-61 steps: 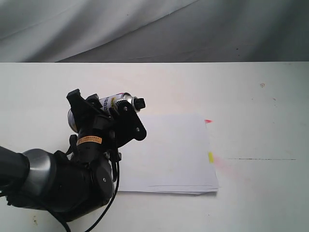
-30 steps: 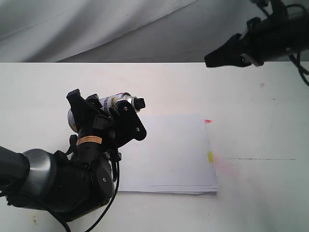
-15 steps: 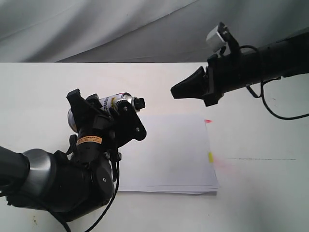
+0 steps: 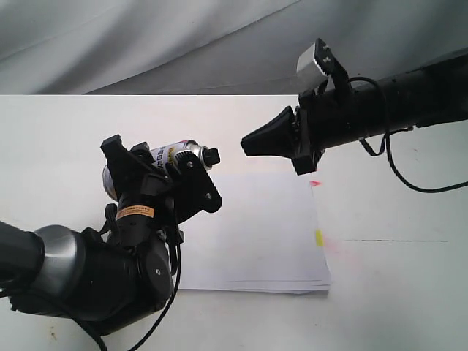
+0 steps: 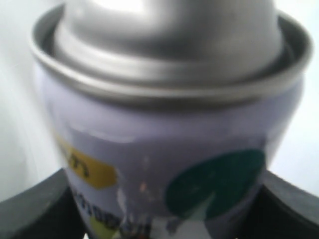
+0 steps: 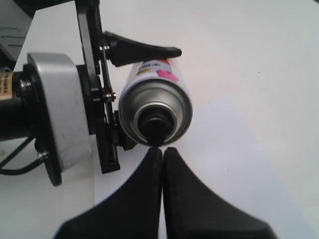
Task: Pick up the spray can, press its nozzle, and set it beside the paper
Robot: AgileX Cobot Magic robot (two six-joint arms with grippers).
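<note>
Exterior view, spray can (image 4: 179, 152): held off the worktop (image 4: 66, 124), lying near horizontal, nozzle (image 4: 213, 156) pointing over the paper (image 4: 256, 234).
Exterior view, left pincer (image 4: 157, 174): clenched around the can's body.
Exterior view, right pincer (image 4: 248, 144): jaws pressed together, empty, tip near the nozzle but apart from it.
Left wrist view, spray can (image 5: 169, 164): fills the frame; black pads (image 5: 294, 199) bear on both flanks below the silver shoulder (image 5: 164, 55).
Right wrist view, nozzle (image 6: 157, 124): faces the camera, just beyond the right pincer (image 6: 162, 153) tips.
Right wrist view, paper (image 6: 234, 164): flat on the worktop.
Handling: probably light, rigid thin metal. The glossy wall may slip or roll, so a mid-body hold that leaves shoulder and nozzle clear suits it.
</note>
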